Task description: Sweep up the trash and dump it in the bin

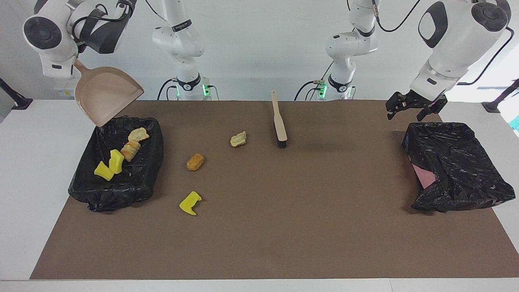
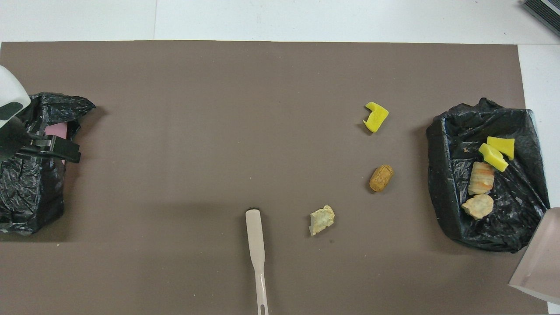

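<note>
Right pincer (image 1: 73, 65) clamped on dustpan (image 1: 106, 94), raised over bin (image 1: 117, 190); four trash scraps (image 1: 121, 156) below it in bin, three on table (image 1: 259, 243). Left pincer (image 1: 413, 106) open, waiting above other bin (image 1: 458, 166).

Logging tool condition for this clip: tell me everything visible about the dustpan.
The dustpan is a beige, plastic-looking scoop with a flat tray, low side walls and a short handle. It looks empty. The right claw holds it by the handle, up in the air, tilted with its open lip pointing down toward the edge nearest the robots of the black-lined bin at the right arm's end of the table. It touches nothing else. The overhead view shows only a corner of it.
</note>
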